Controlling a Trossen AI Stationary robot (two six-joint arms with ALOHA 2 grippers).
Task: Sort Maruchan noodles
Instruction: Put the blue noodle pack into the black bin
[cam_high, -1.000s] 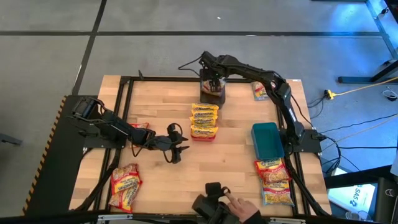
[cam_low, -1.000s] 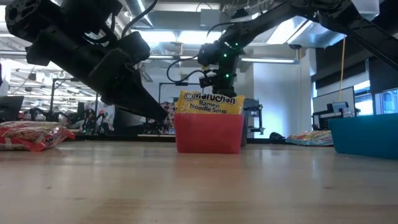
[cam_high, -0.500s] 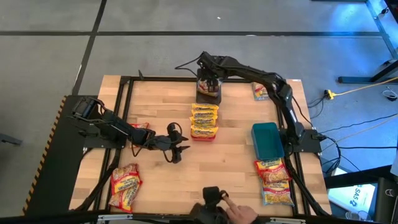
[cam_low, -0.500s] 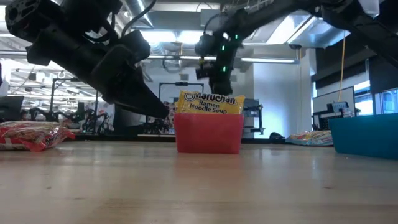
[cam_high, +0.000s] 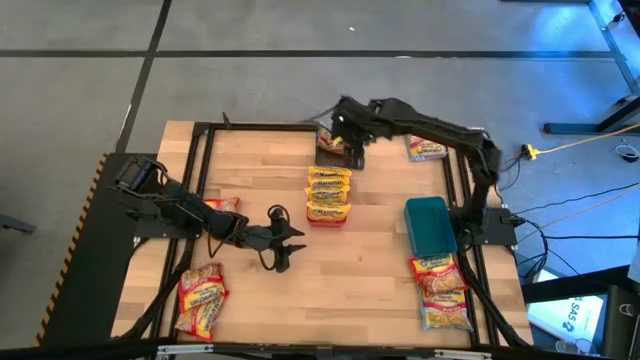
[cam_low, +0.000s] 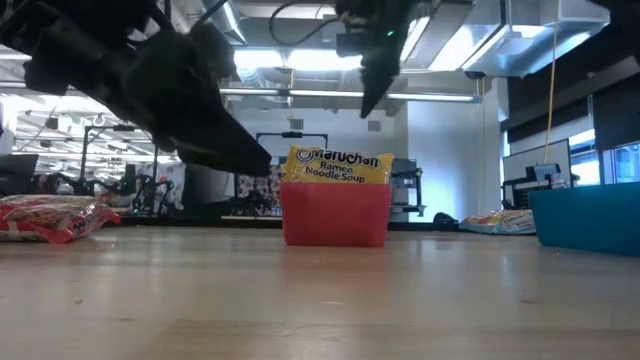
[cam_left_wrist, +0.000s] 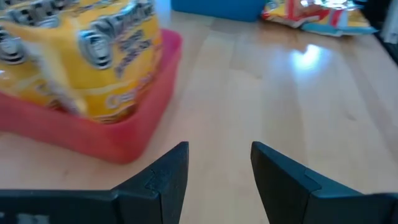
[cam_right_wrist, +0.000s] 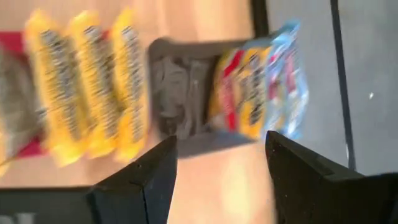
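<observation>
Several yellow Maruchan noodle packets (cam_high: 328, 192) stand on edge in the red bin (cam_low: 335, 215) at the table's middle. Beyond it, a red, yellow and blue packet (cam_right_wrist: 255, 93) rests in the far end of the grey bin (cam_high: 338, 152). My right gripper (cam_right_wrist: 217, 180) hangs open and empty above the grey bin, high in the low view (cam_low: 378, 85). My left gripper (cam_left_wrist: 219, 168) is open and empty, low over the wood, left of and nearer than the red bin (cam_high: 288, 245).
A teal bin (cam_high: 430, 225) stands at the right. Loose packets lie at the near left corner (cam_high: 200, 298), the near right (cam_high: 440, 290) and the far right (cam_high: 425, 148), and one lies under my left arm (cam_high: 226, 204). Bare wood lies between the red and teal bins.
My right gripper has risen from inside the grey bin to well above it, staying open, and its wrist has rolled. A person's hand with a dark device at the table's near edge has gone out of view. My left gripper has swung slightly toward the near edge.
</observation>
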